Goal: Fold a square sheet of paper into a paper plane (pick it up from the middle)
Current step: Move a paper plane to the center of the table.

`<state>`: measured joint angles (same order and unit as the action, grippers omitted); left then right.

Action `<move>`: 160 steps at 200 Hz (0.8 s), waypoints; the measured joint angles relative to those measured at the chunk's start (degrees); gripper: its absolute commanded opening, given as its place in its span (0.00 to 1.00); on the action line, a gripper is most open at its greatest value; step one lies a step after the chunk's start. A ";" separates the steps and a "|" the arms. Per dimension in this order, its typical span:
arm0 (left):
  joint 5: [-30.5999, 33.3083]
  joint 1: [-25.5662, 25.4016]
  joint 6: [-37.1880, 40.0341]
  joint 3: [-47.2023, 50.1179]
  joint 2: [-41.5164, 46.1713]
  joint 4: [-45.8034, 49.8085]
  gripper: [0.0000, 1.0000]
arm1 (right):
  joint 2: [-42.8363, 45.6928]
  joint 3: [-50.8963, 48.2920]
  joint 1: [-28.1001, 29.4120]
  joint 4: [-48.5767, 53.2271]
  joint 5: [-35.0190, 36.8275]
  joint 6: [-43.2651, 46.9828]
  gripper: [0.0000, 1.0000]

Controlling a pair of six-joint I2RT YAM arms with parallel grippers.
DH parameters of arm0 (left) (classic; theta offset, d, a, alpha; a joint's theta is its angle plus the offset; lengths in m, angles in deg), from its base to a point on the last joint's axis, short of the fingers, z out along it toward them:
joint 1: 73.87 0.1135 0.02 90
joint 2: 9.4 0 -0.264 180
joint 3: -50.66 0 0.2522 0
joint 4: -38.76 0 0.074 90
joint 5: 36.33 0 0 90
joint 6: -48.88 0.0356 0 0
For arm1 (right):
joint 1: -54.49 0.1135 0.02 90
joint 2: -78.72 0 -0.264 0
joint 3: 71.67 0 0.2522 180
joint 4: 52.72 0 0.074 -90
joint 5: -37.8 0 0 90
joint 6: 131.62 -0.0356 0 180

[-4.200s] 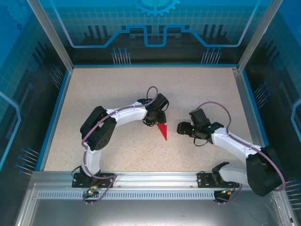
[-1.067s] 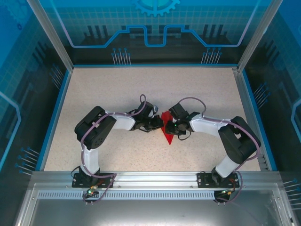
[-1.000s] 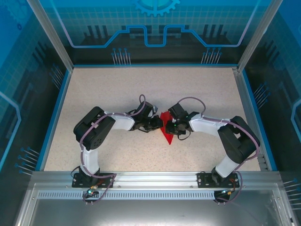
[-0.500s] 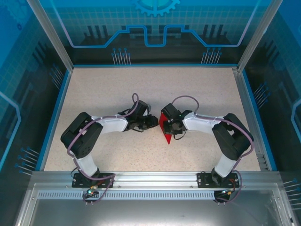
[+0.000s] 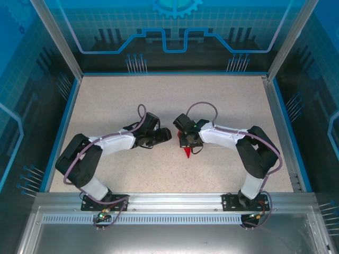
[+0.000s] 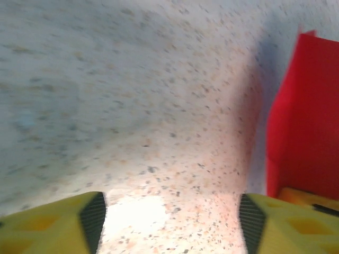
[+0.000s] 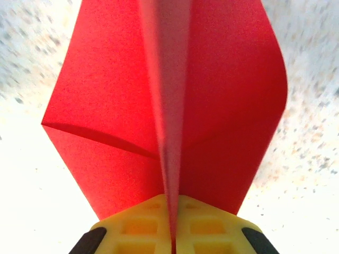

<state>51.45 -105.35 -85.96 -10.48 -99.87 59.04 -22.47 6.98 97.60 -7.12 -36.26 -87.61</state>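
Surface: a speckled beige table [image 5: 106, 106] inside blue-panelled walls.
Paper plane: we see the paper plane [image 7: 222, 106] near the table's middle, between the two wrists, its wings flaring either side of the centre crease.
Right gripper: the right gripper [image 7: 172, 233] is pinched tight on that crease.
Left gripper: the left gripper [image 6: 172, 211] is spread wide with nothing between its fingers, just beside the paper.
Handling: we judge it very light, thin and easily crushed. The layered centre fold looks like the stiffest place to hold.
Hidden: from above, the right wrist covers most of the plane. We cannot tell whether its nose touches the table.
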 measured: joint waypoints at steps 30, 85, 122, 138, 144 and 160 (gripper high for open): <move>5.46 1.73 -0.31 2.64 4.48 4.09 0.88 | -3.39 6.82 -0.15 1.64 3.37 1.68 0.06; 9.75 3.21 -0.11 4.48 7.54 9.01 0.90 | -15.56 19.91 -2.34 4.55 5.77 5.27 0.08; 10.19 3.21 -0.07 4.48 7.63 9.75 0.91 | -20.98 25.33 -3.67 6.43 5.90 6.10 0.10; 10.16 3.21 -0.07 4.48 7.63 9.75 0.91 | -22.67 26.86 -3.89 7.21 5.90 6.25 0.11; 10.19 3.21 -0.07 4.48 7.63 9.75 0.91 | -23.17 27.28 -3.91 7.43 5.81 6.27 0.12; 10.16 3.21 -0.07 4.48 7.63 9.75 0.91 | -23.89 28.22 -3.89 8.13 5.73 6.16 0.15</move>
<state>61.62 -102.14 -86.03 -6.00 -92.24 68.79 -46.36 35.19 93.71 1.01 -30.53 -81.45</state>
